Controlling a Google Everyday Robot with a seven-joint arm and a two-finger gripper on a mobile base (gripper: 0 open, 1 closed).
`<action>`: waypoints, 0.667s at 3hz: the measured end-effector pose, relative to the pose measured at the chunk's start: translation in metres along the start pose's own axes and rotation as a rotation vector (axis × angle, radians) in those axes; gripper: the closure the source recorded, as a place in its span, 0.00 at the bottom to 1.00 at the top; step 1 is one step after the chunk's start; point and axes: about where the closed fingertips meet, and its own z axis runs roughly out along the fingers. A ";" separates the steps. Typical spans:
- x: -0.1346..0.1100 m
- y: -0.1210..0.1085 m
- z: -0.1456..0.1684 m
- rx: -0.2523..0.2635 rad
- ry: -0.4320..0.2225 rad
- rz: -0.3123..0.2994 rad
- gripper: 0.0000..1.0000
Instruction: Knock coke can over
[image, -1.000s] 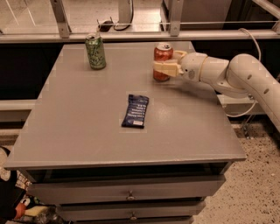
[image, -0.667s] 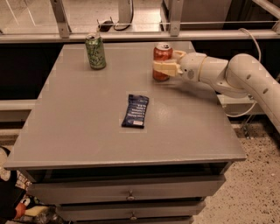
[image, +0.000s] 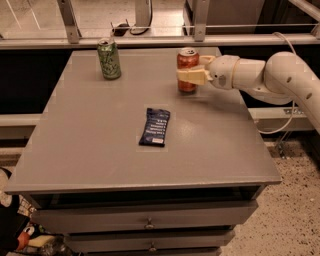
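Note:
The coke can (image: 187, 59) is a red can with a silver top. It stands upright at the far right of the grey table (image: 100, 150). My gripper (image: 187, 75) reaches in from the right on a white arm (image: 270, 75) and sits at the can's mid-height, closed around it. The lower part of the can shows below the gripper.
A green patterned can (image: 109, 59) stands upright at the table's far left. A dark blue snack packet (image: 155, 126) lies flat near the middle. Metal railing posts (image: 200, 20) run behind the table. Drawers (image: 150, 222) sit under its front edge.

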 end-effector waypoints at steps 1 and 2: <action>-0.008 -0.006 -0.020 0.019 0.076 -0.017 1.00; -0.014 -0.009 -0.035 0.036 0.165 -0.042 1.00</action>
